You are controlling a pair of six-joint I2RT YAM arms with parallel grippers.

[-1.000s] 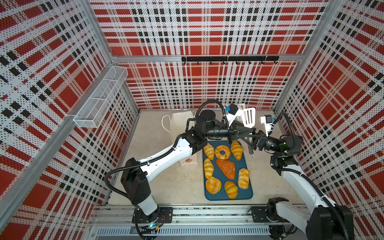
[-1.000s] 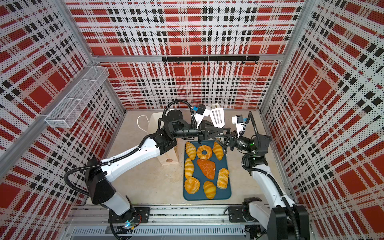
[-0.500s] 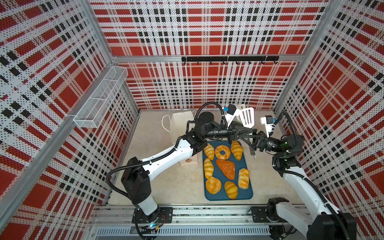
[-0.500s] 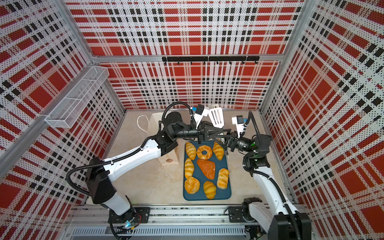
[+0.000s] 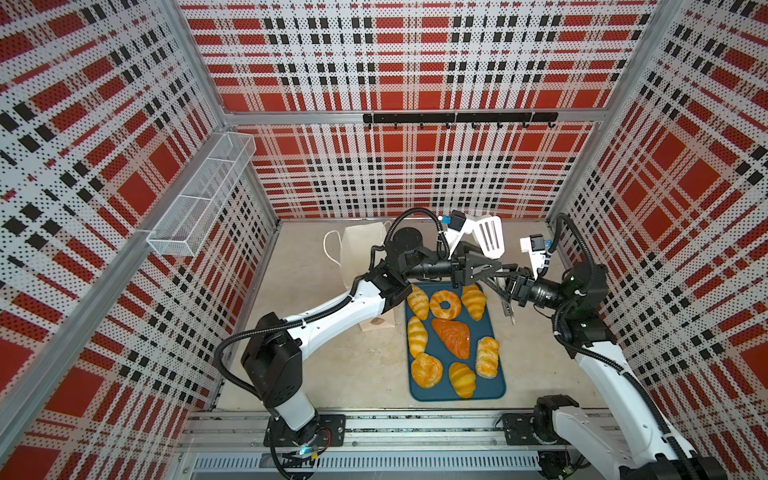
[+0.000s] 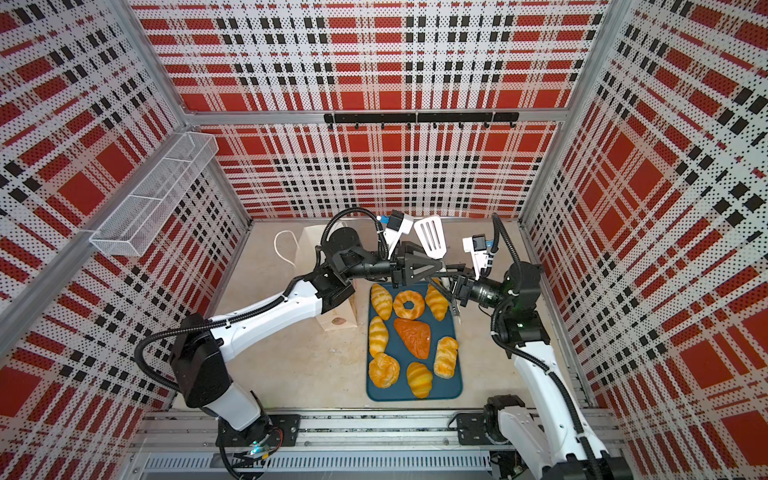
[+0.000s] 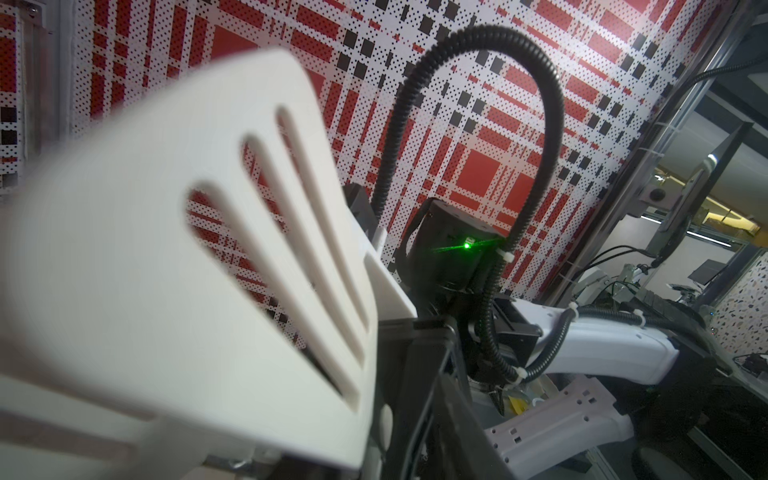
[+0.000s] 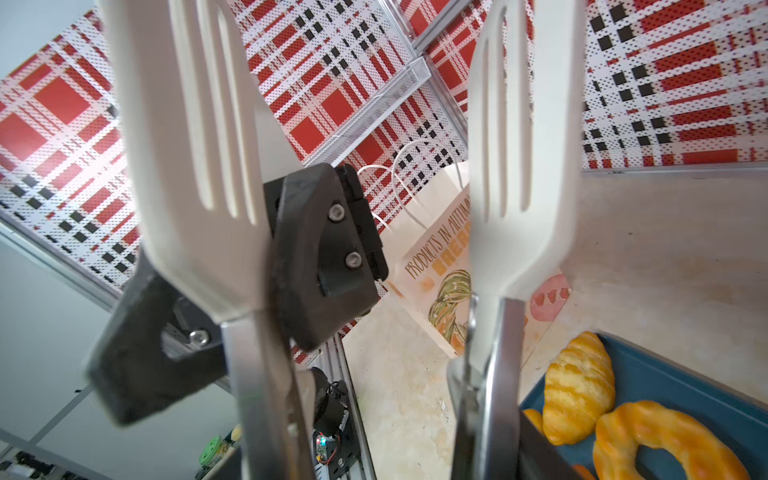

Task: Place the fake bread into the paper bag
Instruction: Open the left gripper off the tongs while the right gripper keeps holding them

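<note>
A: Both arms meet above the far end of the dark teal rectangular tray [image 5: 495, 390], and between them are the tongs [image 5: 490, 237] with white slotted plastic heads and bare metal arms.

B: The right gripper [image 5: 505, 286] has them, clamped round the metal arms low down. In its wrist view the two heads fan apart, pointing toward the back edge of the bench [image 5: 332, 374].

A: And the left gripper [image 5: 496, 266]?

B: Its black frame sits right against one tong arm, just below the head. Gripping or let go, I can't tell.

A: The fake bread [image 5: 453, 336], eight glossy golden-orange pieces, all lies on the tray. There's a ring doughnut [image 5: 445, 304] at the far end between two striped croissants and a darker brown triangular loaf in the middle. A round bun [image 5: 427, 370] sits at the near left corner.

B: And the tall white paper bag [image 5: 357, 253], with cord loop handles and bread prints, stands near the bench's back edge. It's just beside the tray's far left corner — the left arm reaches across above it.

A: The tray itself lies right of the bench's middle, with its near end toward the front edge.

B: Up on the left wall hangs a white wire mesh basket [image 5: 199, 195], well apart from everything.
</note>
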